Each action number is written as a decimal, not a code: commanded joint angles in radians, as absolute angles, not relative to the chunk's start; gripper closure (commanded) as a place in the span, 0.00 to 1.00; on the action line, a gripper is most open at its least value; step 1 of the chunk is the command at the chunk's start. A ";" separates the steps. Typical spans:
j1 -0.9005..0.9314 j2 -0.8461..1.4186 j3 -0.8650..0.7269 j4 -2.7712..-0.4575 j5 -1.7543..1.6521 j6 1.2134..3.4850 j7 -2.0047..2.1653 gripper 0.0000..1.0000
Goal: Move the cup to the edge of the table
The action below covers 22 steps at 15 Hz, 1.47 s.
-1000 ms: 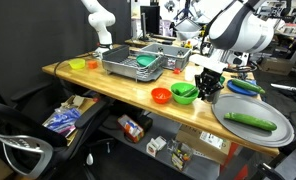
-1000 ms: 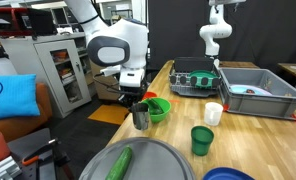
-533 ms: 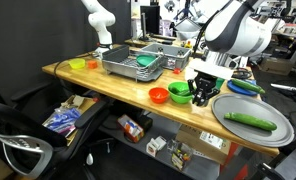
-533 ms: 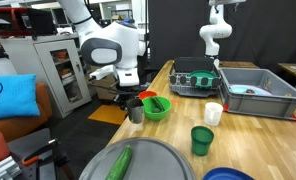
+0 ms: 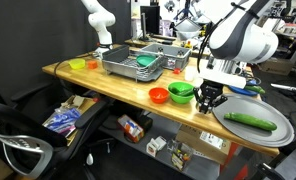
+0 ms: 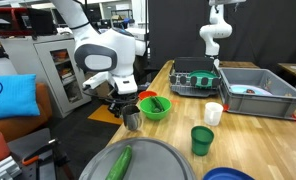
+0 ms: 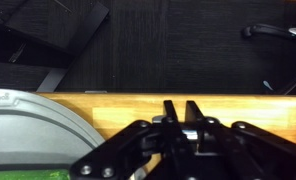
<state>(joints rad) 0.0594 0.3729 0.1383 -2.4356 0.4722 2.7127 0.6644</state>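
The small silver cup (image 6: 133,120) stands or hangs at the near edge of the tan table (image 6: 175,132), just beside the green bowl (image 6: 156,107). My gripper (image 6: 127,107) comes down on it from above, with its fingers closed on the cup's rim. In an exterior view the gripper (image 5: 207,99) sits at the front edge of the table (image 5: 108,85) and hides most of the cup. In the wrist view the two fingers (image 7: 178,108) are close together over the table edge (image 7: 238,110). A sliver of metal shows between them.
A red bowl (image 5: 160,96) and the green bowl (image 5: 182,92) sit beside the gripper. A round grey tray (image 5: 228,120) holds a cucumber (image 5: 250,119). A green plastic cup (image 6: 202,139), a white cup (image 6: 214,113) and a dish rack (image 5: 138,62) stand further back. Dark floor lies beyond the edge.
My gripper has carried the cup away from the green bowl, out toward the front edge of the table. The bowls have shifted slightly; the tray has not moved.
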 commanded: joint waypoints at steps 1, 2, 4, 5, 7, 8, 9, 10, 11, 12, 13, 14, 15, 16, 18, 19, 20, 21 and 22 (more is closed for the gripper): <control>0.062 0.383 0.119 -2.431 0.479 2.714 0.605 0.96; 0.059 0.389 0.116 -2.425 0.477 2.699 0.589 0.96; 0.064 0.400 0.106 -2.422 0.470 2.696 0.575 0.96; 0.062 0.406 0.106 -2.419 0.473 2.693 0.563 0.96; 0.067 0.421 0.099 -2.413 0.466 2.693 0.555 0.96; 0.067 0.425 0.098 -2.411 0.465 2.693 0.550 0.96; 0.069 0.429 0.097 -2.409 0.462 2.694 0.546 0.96; 0.070 0.433 0.096 -2.406 0.460 2.695 0.542 0.96; 0.072 0.437 0.095 -2.404 0.458 2.695 0.539 0.96; 0.070 0.439 0.095 -2.401 0.458 2.693 0.534 0.96; 0.067 0.439 0.097 -2.398 0.462 2.685 0.529 0.96; 0.060 0.438 0.100 -2.394 0.470 2.674 0.523 0.59; 0.058 0.435 0.101 -2.394 0.474 2.671 0.521 0.58; 0.060 0.430 0.098 -2.396 0.472 2.671 0.523 0.52; 0.067 0.404 0.084 -2.410 0.468 2.678 0.545 0.37; 0.069 0.380 0.076 -2.424 0.468 2.684 0.555 0.31; 0.064 0.357 0.074 -2.436 0.478 2.691 0.555 0.23; 0.064 0.325 0.066 -2.451 0.483 2.688 0.568 0.17; 0.063 0.299 0.061 -2.463 0.487 2.689 0.574 0.09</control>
